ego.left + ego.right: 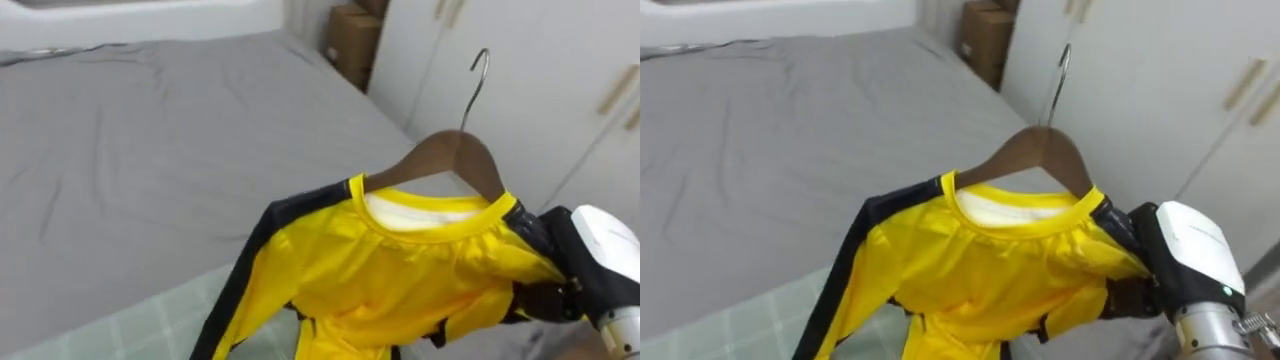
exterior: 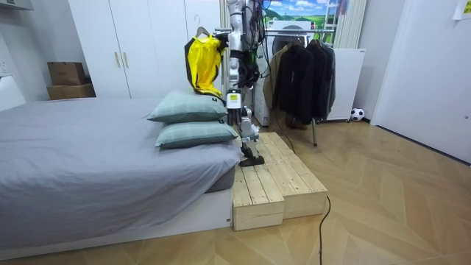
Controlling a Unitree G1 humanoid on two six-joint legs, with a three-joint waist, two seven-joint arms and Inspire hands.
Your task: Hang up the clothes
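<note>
A yellow shirt (image 1: 380,280) with black trim hangs on a brown wooden hanger (image 1: 450,155) whose metal hook (image 1: 480,70) points up. I hold it in the air over the bed's corner. My right hand (image 1: 600,250) comes in from the right, its dark fingers (image 1: 545,300) curled into the shirt's shoulder at the hanger's end. In the room view the shirt (image 2: 202,62) hangs at head height in front of me, towards the white wardrobe. I stand on a wooden platform (image 2: 272,173) at the foot of the bed.
The grey bed (image 1: 150,150) spreads below, with two pale green pillows (image 2: 188,107) near me. White wardrobe doors (image 1: 540,80) and a cardboard box (image 1: 350,40) stand beyond it. A rack of dark clothes (image 2: 298,66) stands behind me, with a ball (image 2: 357,114) on the floor.
</note>
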